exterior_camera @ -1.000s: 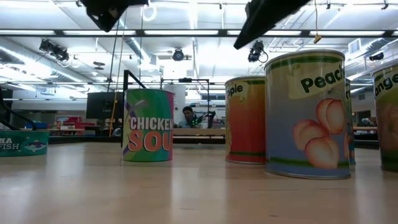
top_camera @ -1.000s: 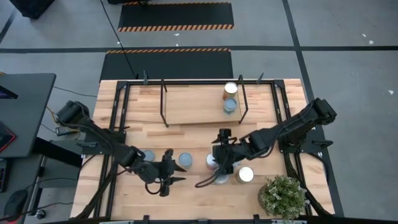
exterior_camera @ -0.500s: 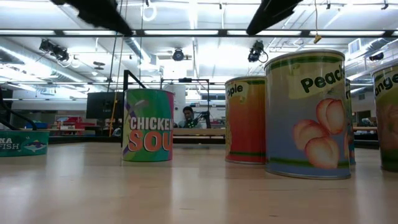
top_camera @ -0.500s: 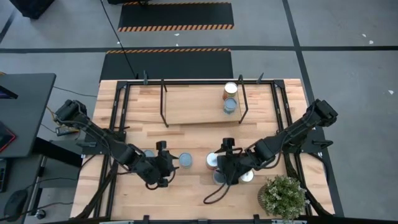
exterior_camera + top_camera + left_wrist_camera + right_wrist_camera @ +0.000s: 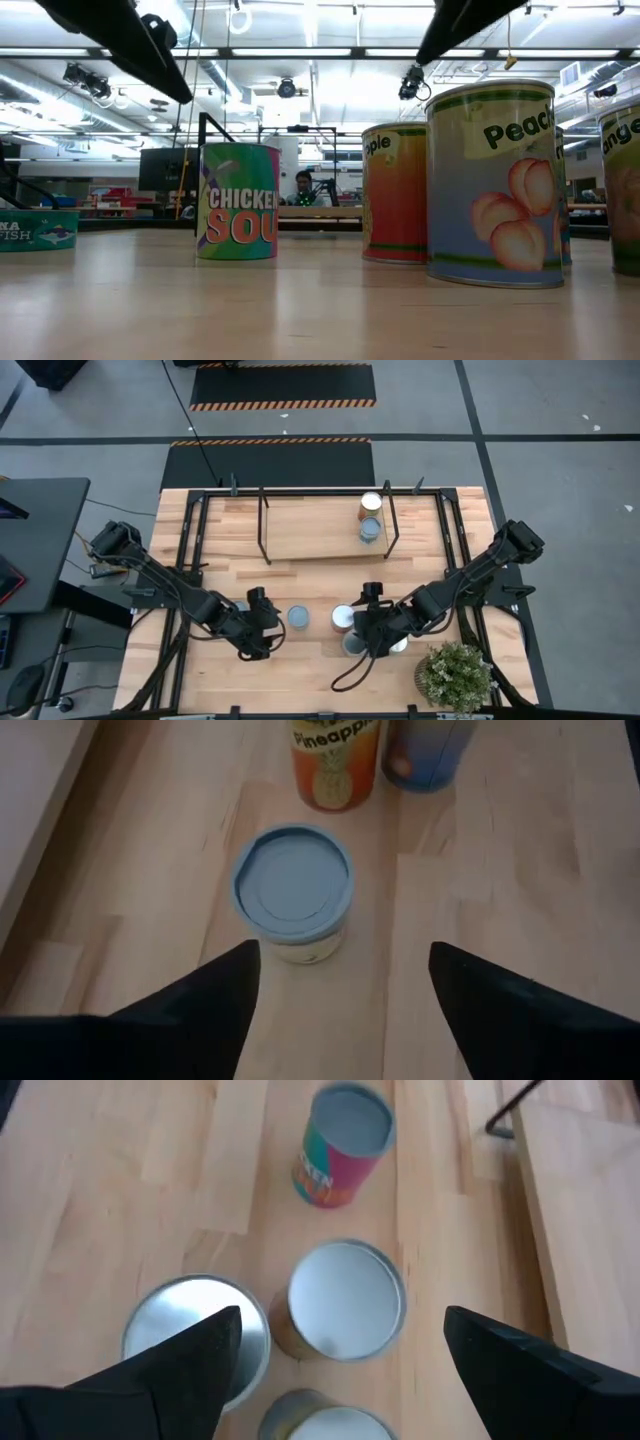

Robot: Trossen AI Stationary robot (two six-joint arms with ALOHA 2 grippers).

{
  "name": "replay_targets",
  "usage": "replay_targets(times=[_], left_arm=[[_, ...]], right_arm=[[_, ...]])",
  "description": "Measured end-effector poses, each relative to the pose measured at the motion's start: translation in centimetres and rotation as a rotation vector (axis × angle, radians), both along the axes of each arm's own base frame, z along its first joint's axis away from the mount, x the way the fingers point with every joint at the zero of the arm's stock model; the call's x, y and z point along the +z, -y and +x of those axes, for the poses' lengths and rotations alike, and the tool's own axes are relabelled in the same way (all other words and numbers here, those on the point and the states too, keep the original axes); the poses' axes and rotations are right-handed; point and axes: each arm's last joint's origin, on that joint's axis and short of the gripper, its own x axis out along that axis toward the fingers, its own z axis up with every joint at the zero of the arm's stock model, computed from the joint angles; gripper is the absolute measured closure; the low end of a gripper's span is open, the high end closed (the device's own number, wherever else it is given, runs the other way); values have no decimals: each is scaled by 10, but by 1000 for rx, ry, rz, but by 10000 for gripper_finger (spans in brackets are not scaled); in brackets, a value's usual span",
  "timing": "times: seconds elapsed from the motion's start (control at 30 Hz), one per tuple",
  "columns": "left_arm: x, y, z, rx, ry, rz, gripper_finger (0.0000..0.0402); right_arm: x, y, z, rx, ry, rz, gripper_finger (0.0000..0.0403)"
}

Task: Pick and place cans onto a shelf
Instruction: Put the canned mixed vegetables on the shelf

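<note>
Meanwhile the left claw (image 5: 268, 622) has turned slightly and drawn back from a second ago, still facing the blue-topped can (image 5: 299, 618) just beside it, its fingers (image 5: 210, 1000) now spread wide and released with the can standing untouched beyond their tips. The right claw (image 5: 366, 632) has slid further over the cluster of cans (image 5: 343, 618) near the potted plant (image 5: 455, 672), its fingers apart and grasping nothing. Two cans (image 5: 371, 515) stand on the shelf (image 5: 310, 530), unchanged.
</note>
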Motion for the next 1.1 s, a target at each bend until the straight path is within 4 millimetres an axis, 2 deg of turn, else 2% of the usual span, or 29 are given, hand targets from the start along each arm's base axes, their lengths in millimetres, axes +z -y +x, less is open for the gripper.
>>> replay_targets(times=[0.23, 0.57, 0.83, 0.93, 1.1], left_arm=[[-10, 3, 5, 13, -27, -2, 113], [-10, 4, 6, 10, -33, -48, 113], [-11, 4, 6, 9, -34, -46, 114], [-11, 2, 7, 17, -32, -46, 114], [-11, -1, 9, 31, -31, -46, 114]], right_arm=[[-4, 6, -8, -3, -123, -17, 47], [12, 26, -22, -85, -354, -57, 46], [11, 32, -21, -81, -415, 7, 22], [12, 39, -20, -110, -397, -78, 15], [13, 63, -14, -146, -399, -205, 16]])
